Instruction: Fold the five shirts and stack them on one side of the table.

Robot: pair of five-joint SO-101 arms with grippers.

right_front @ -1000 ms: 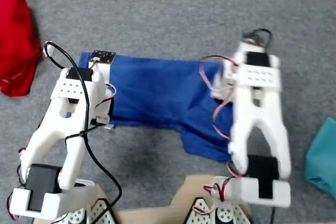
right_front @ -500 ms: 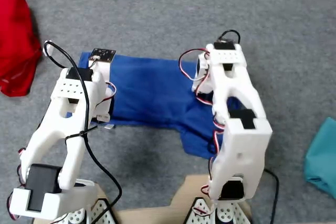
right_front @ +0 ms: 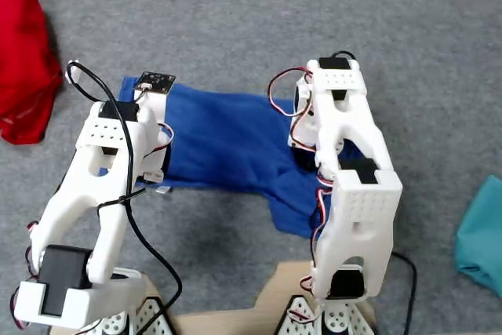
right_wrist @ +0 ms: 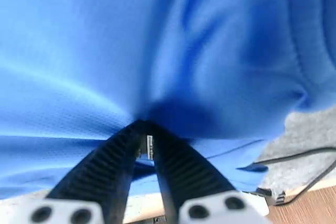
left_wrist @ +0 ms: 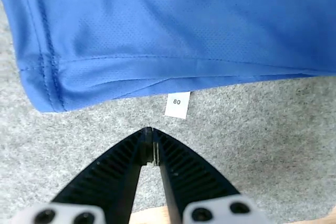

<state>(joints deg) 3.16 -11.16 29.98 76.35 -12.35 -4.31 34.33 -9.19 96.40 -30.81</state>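
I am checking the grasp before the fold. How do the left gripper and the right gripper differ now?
The left gripper is shut on nothing; the right gripper is shut on the blue shirt. The left gripper sits over the grey table beside the shirt's hem; the right gripper sits on the cloth. Both have black fingers.

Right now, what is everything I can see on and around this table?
Table: one, grey, under everything.
Blue shirt: one, blue, mid-table, partly folded.
Tag: one, white, poking out below the blue shirt's hem.
Red garment: one, red, far left edge.
Teal garment: one, teal, right edge.
Board: one, tan, near edge under the arm bases.
Arms: two, white, left arm and right arm.
Left pincer: black, shut, over bare table beside the hem.
Right pincer: black, shut on the blue shirt.
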